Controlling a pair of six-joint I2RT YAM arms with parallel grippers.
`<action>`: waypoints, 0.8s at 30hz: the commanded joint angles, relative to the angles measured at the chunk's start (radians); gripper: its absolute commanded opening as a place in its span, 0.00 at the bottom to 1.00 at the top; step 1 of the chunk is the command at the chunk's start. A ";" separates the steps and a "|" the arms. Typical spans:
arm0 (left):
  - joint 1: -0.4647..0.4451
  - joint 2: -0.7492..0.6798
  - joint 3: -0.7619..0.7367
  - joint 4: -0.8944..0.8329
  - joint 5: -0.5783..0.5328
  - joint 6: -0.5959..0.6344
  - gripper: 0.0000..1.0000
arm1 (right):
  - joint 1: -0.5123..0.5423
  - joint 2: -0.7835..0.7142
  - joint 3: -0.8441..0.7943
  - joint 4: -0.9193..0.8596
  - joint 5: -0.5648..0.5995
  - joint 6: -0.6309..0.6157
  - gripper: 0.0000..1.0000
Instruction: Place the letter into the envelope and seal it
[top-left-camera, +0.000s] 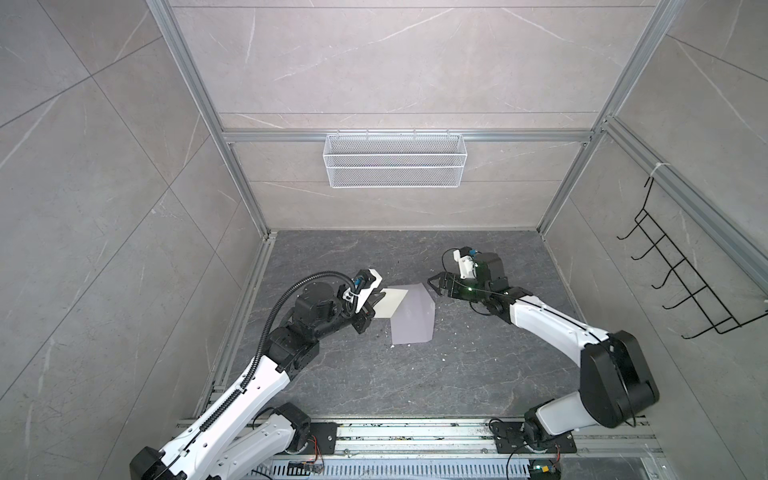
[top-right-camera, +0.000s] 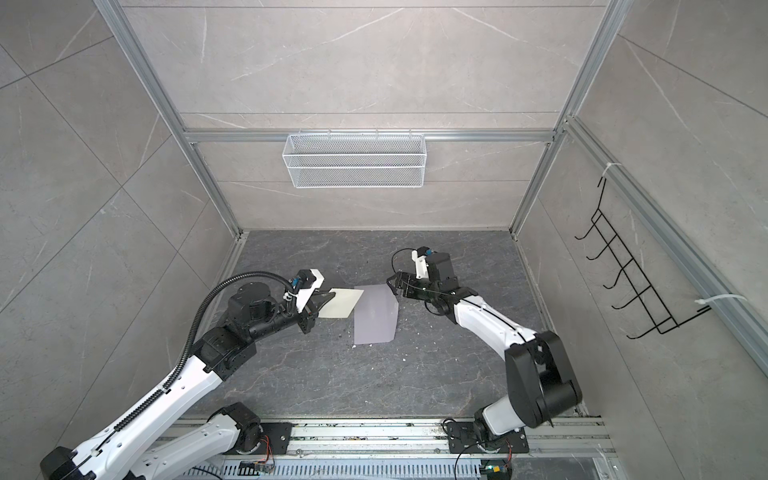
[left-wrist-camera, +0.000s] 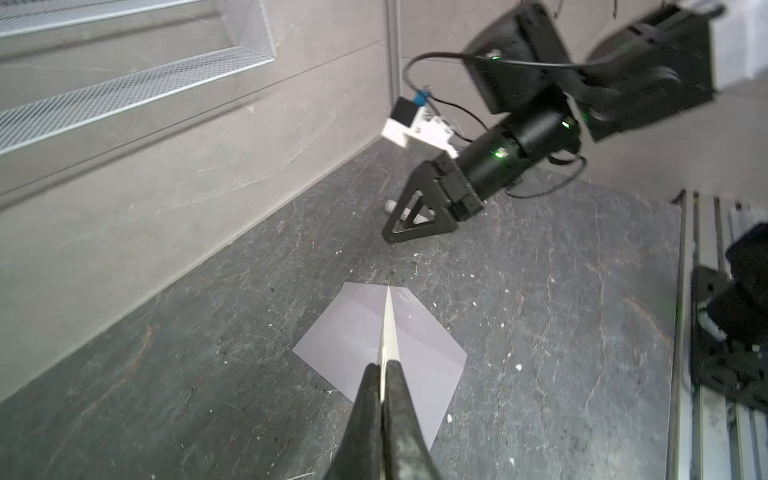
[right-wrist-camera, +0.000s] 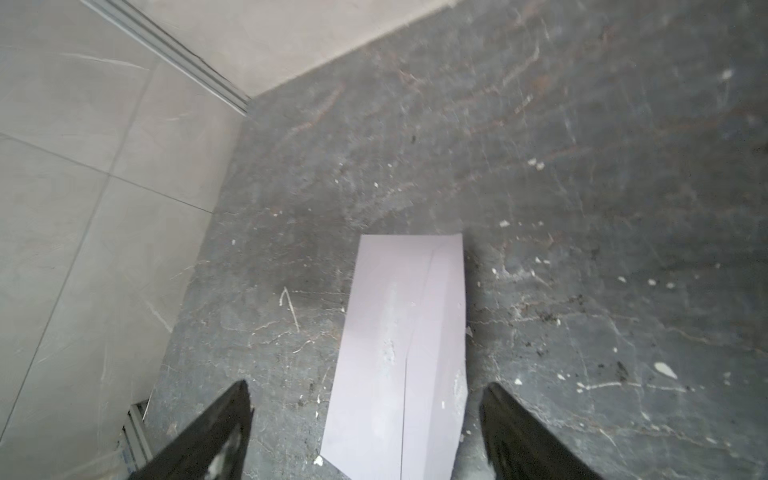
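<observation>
The letter (top-left-camera: 392, 302) is gripped at one edge by the left gripper (top-left-camera: 380, 297), whose jaws are clamped shut on the sheet. It is seen edge-on in the left wrist view and is held above the envelope (top-left-camera: 413, 316). The envelope is laid flat on the dark table (top-left-camera: 457, 365) with its pointed flap spread out. The right gripper (top-left-camera: 434, 286) is held just beside the flap tip — jaws spread wide, nothing grasped.

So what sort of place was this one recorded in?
Likely a purpose-built robot test cell, not a home: grey stone-look tile walls in a bare aluminium frame, two white-and-black robot arms bolted to a metal rail, a white wire-mesh basket on the back wall.
</observation>
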 joint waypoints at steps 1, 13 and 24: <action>0.006 -0.026 0.038 0.129 -0.102 -0.320 0.00 | 0.006 -0.070 -0.102 0.281 -0.084 0.109 0.91; 0.006 0.007 -0.118 0.416 -0.241 -0.928 0.00 | 0.137 -0.116 -0.444 1.068 0.121 0.578 0.91; 0.006 0.098 -0.169 0.564 -0.224 -1.121 0.00 | 0.308 0.080 -0.482 1.368 0.303 0.715 0.90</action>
